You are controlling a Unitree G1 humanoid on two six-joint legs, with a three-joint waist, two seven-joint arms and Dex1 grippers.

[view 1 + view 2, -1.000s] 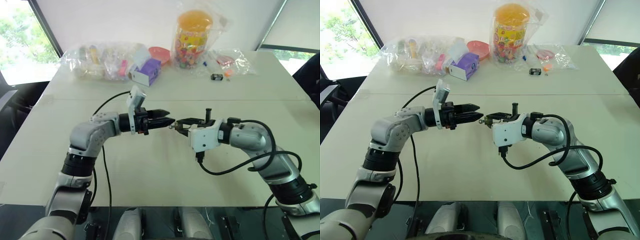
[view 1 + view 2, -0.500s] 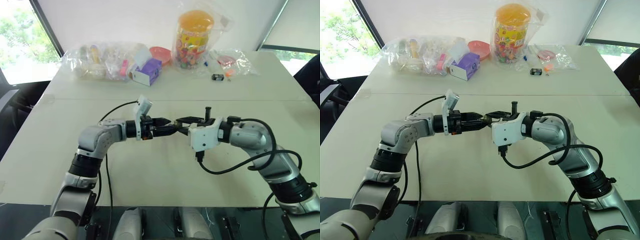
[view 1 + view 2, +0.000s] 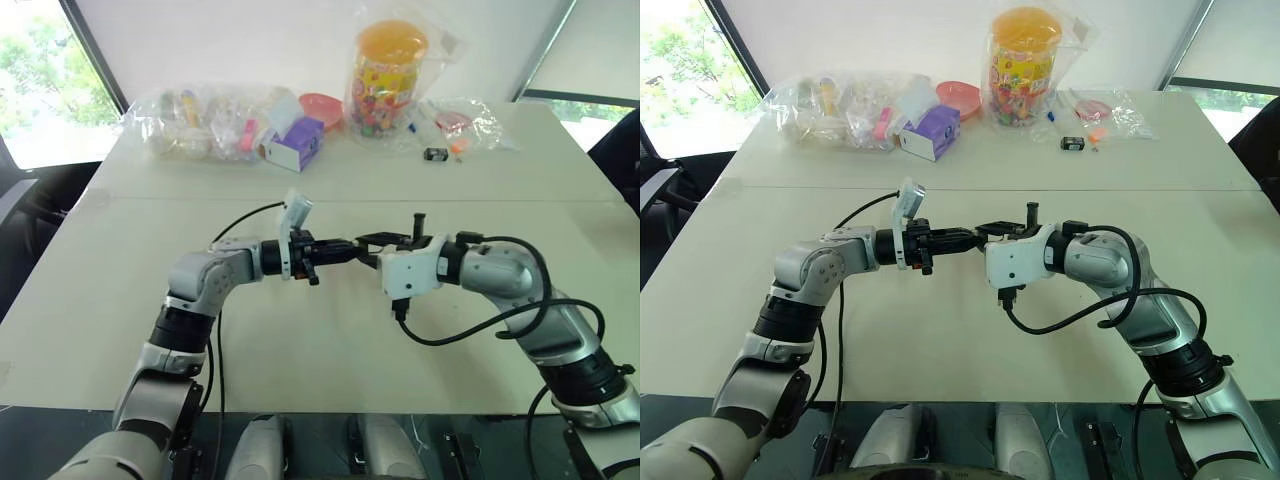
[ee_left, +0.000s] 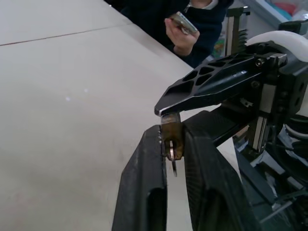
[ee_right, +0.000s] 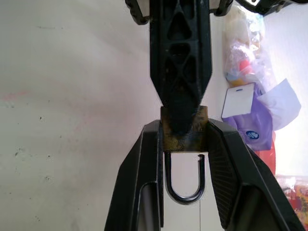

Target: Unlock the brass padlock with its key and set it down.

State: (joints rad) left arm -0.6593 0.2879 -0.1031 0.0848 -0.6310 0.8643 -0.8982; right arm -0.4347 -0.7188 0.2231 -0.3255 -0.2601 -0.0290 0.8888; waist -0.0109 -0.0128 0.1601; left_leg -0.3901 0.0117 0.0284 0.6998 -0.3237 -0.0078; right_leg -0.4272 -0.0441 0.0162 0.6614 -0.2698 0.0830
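Observation:
The brass padlock point(image 5: 185, 142) is pinched by its narrow sides in my shut right gripper point(image 5: 184, 126), held above the table. Its dark shackle point(image 5: 185, 195) points back toward my right wrist, and one leg ends just short of the body. From the opposite side my left gripper point(image 4: 172, 132) meets it tip to tip. Its fingers are closed around the padlock's point(image 4: 172, 137) other end, with the silvery key point(image 4: 172, 162) between them. In the left eye view the left gripper point(image 3: 340, 250) and right gripper point(image 3: 368, 246) meet over the middle of the table point(image 3: 320, 340).
Along the table's far edge lie clear bags of small items point(image 3: 200, 125), a purple box point(image 3: 295, 140), a red bowl point(image 3: 320, 104), a bagged candy jar point(image 3: 388, 75) and a small black item point(image 3: 433, 154). Beyond the table a person's hand point(image 4: 180, 29) holds a phone.
My left gripper moved right and slightly down to meet the right gripper, and its fingers closed around the padlock's key end. The right arm stayed still.

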